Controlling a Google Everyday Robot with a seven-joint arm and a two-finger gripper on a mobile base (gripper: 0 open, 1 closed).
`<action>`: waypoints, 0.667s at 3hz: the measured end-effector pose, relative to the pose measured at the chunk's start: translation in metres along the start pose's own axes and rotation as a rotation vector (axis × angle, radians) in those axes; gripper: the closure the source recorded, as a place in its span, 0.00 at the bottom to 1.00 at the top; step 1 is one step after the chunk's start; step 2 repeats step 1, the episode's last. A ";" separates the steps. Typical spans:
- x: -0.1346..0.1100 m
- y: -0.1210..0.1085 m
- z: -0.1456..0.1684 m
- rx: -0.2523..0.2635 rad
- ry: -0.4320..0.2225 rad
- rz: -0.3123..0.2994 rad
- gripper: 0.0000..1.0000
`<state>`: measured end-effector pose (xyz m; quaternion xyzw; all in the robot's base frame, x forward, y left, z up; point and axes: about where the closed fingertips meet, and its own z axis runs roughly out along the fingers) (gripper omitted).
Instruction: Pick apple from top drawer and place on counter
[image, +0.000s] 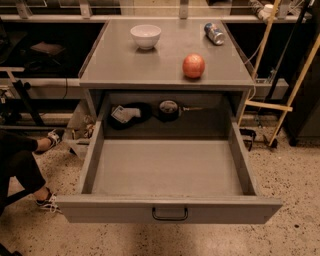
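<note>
Zero gripper in view, grip state can't tell | apple on counter, front-right, apart fr. drink can + white bowl | top drawer open, no apple inside | step: place looks done | next: prob. just keep arm clear.

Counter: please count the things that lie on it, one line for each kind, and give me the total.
On the counter:
apple: 1
white bowl: 1
drink can, lying on its side: 1
Total: 3
The gripper is not in view.
</note>
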<state>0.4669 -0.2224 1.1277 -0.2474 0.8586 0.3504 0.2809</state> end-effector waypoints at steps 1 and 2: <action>-0.011 0.004 -0.005 0.020 -0.048 0.000 0.00; -0.011 0.004 -0.005 0.020 -0.048 0.000 0.00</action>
